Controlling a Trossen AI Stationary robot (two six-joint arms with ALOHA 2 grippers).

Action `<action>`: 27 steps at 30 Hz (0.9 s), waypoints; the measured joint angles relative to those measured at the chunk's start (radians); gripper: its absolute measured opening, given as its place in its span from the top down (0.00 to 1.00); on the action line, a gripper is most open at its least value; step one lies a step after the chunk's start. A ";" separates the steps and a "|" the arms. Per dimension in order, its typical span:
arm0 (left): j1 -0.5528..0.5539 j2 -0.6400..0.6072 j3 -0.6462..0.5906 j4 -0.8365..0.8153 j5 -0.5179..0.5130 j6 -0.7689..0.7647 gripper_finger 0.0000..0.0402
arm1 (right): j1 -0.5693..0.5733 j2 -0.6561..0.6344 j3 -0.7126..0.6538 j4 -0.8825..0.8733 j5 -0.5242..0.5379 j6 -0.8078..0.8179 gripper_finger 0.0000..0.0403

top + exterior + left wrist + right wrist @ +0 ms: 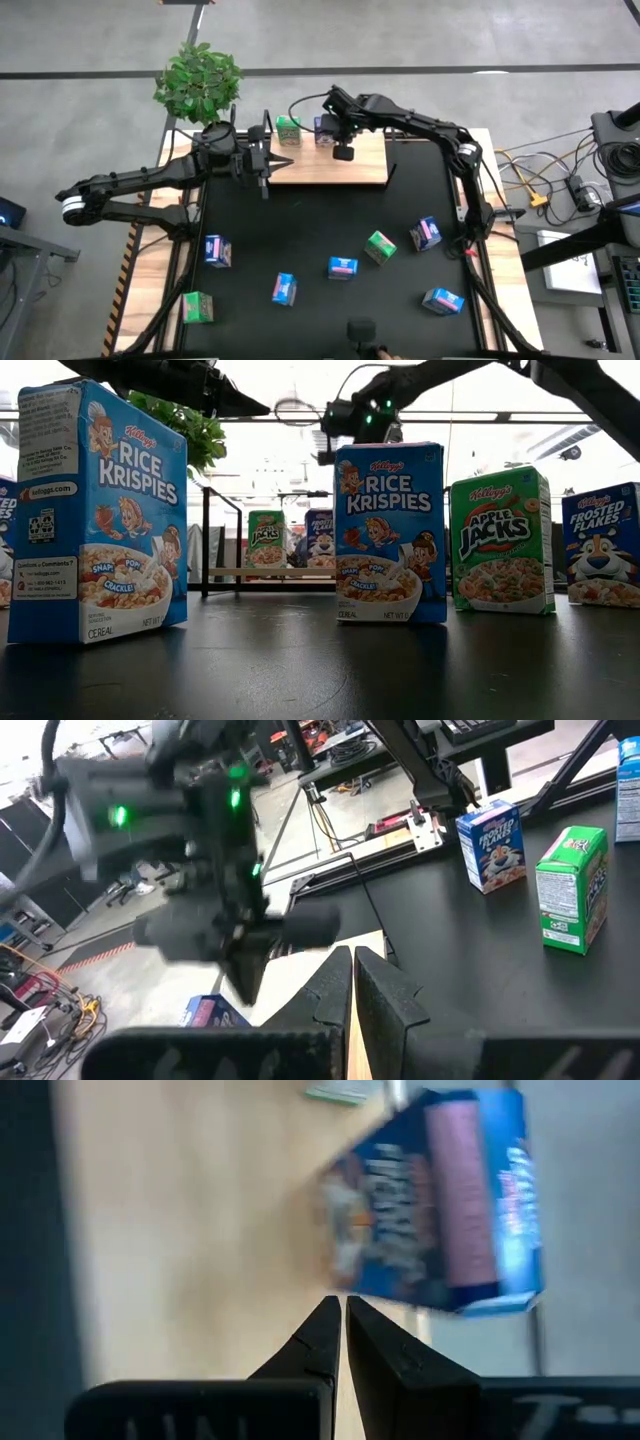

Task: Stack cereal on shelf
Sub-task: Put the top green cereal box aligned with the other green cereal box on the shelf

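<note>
- Far left of the worktop [400, 215]: left tool [266, 162] at the shelf's left end, fingers pressed together, pinching nothing.
- Left front: green carton [198, 306] near the worktop's edge, a blue carton [217, 250] behind it.
- Back centre: shelf [345, 172], light wood, carrying a green cereal carton [288, 129] and a blue one [325, 130] side by side at its rear edge.
- Just above the shelf, beside the blue one: right tool [342, 1320], fingers pressed together, empty; box blurred in the right wrist view, probably Frosted Flakes.
- Centre front: two more blue cartons [284, 288] [342, 267], well apart from the shelf.
- Right of centre: green Apple Jacks carton [379, 246], then a blue-and-pink carton [426, 233].
- Far right front: last blue carton [442, 300], standing turned at an angle.
- Behind the worktop's left corner: leafy plant [198, 78].
</note>
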State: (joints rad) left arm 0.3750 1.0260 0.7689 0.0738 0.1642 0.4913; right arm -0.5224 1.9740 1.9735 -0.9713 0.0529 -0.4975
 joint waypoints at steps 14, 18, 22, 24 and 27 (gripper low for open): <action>0.000 0.000 0.000 -0.003 0.000 -0.002 1.00 | 0.198 -0.225 -0.055 -0.213 -0.319 0.394 0.97; 0.000 0.000 0.000 -0.007 0.000 -0.002 1.00 | 0.281 -0.278 -0.133 -0.209 -0.318 0.466 0.97; 0.000 0.000 0.000 -0.011 0.000 -0.003 1.00 | 0.345 -0.324 -0.239 -0.183 -0.313 0.613 0.97; 0.000 0.000 0.000 -0.012 0.000 -0.003 1.00 | 0.364 -0.344 -0.289 -0.183 -0.305 0.702 0.95; 0.000 0.000 0.000 -0.014 0.000 -0.003 1.00 | 0.389 -0.377 -0.363 -0.202 -0.303 0.817 0.88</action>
State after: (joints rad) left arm 0.3752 1.0264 0.7689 0.0597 0.1642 0.4885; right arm -0.1333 1.5971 1.6100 -1.1732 -0.2501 0.3191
